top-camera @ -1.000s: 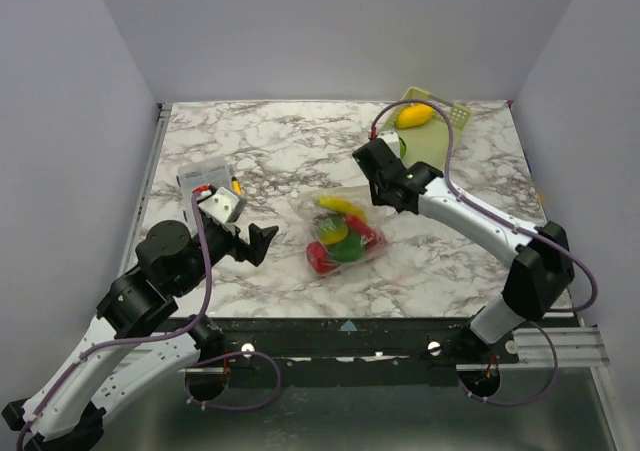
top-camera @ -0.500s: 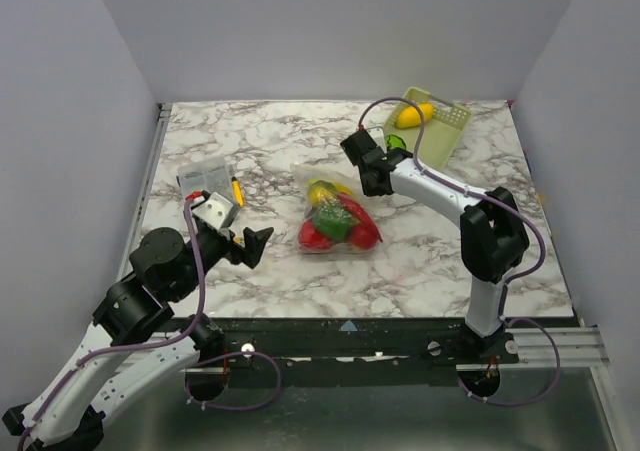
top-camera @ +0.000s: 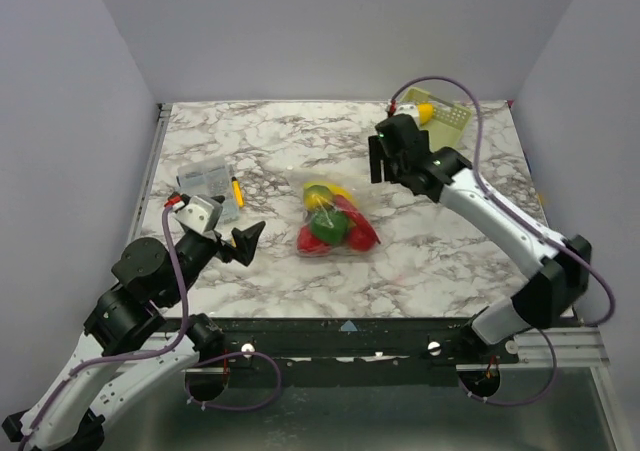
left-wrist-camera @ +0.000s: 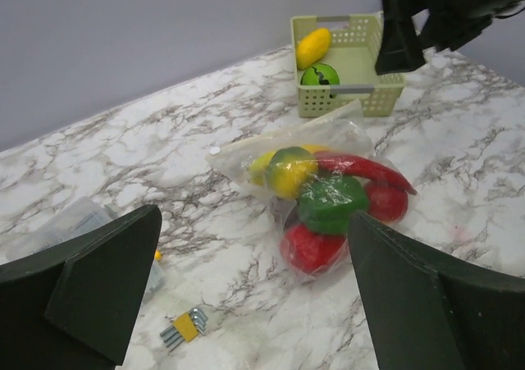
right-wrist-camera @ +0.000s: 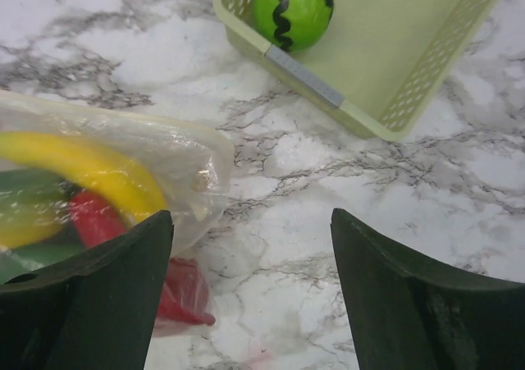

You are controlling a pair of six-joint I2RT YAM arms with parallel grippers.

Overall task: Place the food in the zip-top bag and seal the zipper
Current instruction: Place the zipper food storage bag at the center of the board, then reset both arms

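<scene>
On marble table (top-camera: 270, 151), filled zip-top bag (top-camera: 335, 221), basket (top-camera: 455, 121) beyond, left gripper (left-wrist-camera: 253, 222), right gripper (right-wrist-camera: 252, 214) both spread, empty.

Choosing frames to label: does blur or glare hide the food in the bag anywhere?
Top external: sharp, evenly lit, zip-top bag readable. Left wrist: small glare spots on the green pepper, colours clear. Right wrist: bag film slightly milky over the banana.

Pincer (right-wrist-camera: 250, 222) spread wide; zip-top bag (right-wrist-camera: 190, 153) w/ banana (right-wrist-camera: 90, 169) left, basket (right-wrist-camera: 394, 50) w/ green fruit (right-wrist-camera: 293, 9) top.
</scene>
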